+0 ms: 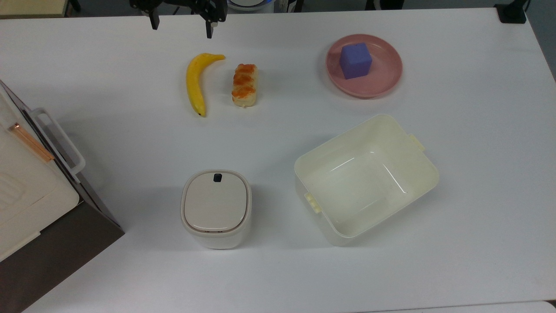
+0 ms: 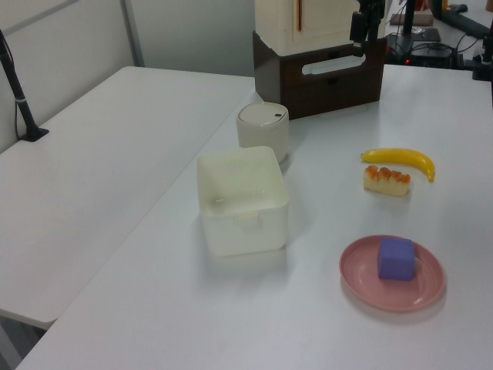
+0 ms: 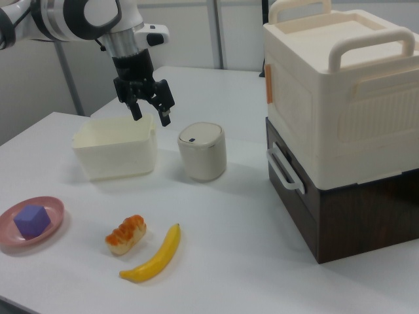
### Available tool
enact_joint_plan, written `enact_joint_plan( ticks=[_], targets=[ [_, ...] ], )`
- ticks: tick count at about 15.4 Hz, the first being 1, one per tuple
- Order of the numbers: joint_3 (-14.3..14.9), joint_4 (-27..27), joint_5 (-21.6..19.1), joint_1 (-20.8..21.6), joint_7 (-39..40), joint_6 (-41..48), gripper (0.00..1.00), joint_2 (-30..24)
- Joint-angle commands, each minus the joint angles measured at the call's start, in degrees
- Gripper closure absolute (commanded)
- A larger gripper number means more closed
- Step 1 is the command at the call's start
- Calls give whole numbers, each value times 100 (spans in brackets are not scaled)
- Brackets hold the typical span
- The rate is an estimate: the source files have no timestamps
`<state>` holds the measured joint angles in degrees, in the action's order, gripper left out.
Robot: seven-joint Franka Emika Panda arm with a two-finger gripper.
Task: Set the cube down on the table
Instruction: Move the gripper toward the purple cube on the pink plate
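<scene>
The blue-purple cube [image 1: 355, 61] [image 2: 397, 258] [image 3: 31, 220] rests on a pink round plate [image 1: 384, 83] [image 2: 360, 284] [image 3: 56, 208] at the upper right of the white table [image 1: 95, 82] in the top view. My gripper [image 1: 181, 27] [image 3: 152, 115] hangs open and empty in the air at the table's far edge, well off to the top view's left of the plate and just beyond the banana's tip. In the left view the gripper [image 2: 363, 29] appears at the top, in front of the stacked boxes.
A banana [image 1: 194, 82] and a glazed bread piece [image 1: 245, 84] lie side by side below the gripper. A cream open tub [image 1: 365, 178] and a small lidded bin [image 1: 216, 208] stand nearer. A cream box stacked on a brown one [image 3: 340, 124] fills the top view's left edge.
</scene>
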<state>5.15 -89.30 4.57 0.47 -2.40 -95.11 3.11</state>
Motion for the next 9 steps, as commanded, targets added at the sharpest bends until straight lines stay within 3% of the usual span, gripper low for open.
enact_joint_plan(
  ticks=[1, 9],
  targets=[
    [22, 9, -123, 41, 161, 0, 0, -38],
    [4, -9, -140, 102, 161, 80, 0, -56]
  ],
)
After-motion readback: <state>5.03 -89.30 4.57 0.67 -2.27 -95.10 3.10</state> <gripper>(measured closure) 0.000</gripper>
